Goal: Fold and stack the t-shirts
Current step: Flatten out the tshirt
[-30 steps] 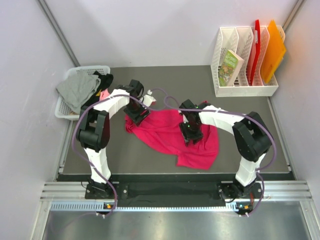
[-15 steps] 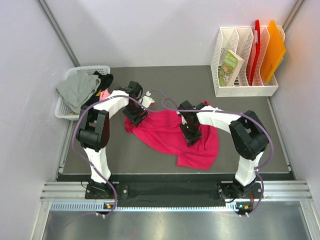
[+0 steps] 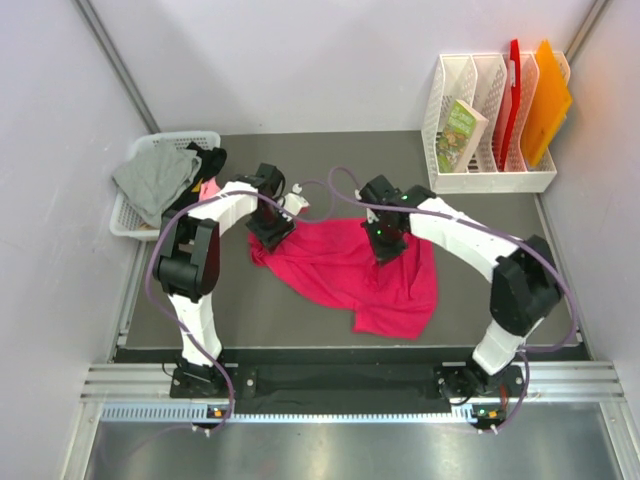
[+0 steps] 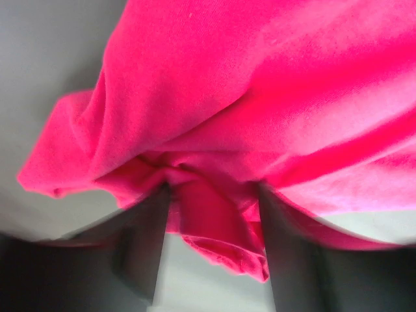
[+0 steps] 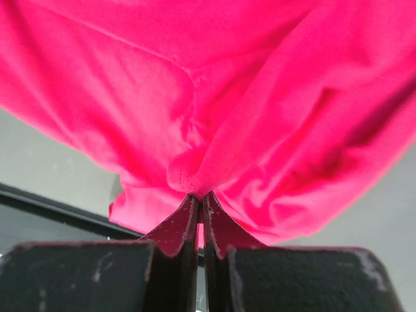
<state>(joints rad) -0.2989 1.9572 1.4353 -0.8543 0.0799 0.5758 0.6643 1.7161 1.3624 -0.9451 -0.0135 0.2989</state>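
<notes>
Two arms reach out from the near edge of the table (image 3: 280, 320), and between them a red t-shirt (image 3: 340, 268) lies spread but rumpled on the dark surface, its nearest flap pointing back toward the arm bases. The right gripper (image 3: 386, 246) sits over the shirt's right half. In the right wrist view its fingers (image 5: 175, 227) are pressed almost together, with a pinched ridge of the red cloth caught at their tips. The left gripper (image 3: 270, 230) is at the shirt's far left corner. In the left wrist view its two blurred fingers (image 4: 140, 253) stand a moderate way apart, with a thick wad of red cloth bunched between them, but it is not gripping that fold yet.

Farther back on the left, a white basket (image 3: 128, 222) stands at the table's edge. A grey t-shirt (image 3: 155, 175) is draped over it, with a black t-shirt (image 3: 212, 160) and a bit of a pink t-shirt (image 3: 208, 188) just beside the grey one. At the far right corner a white rack (image 3: 490, 182) holds a green book (image 3: 460, 135), a red folder (image 3: 513, 95) and an orange folder (image 3: 546, 100), all standing upright or leaning, well apart from the shirts.
</notes>
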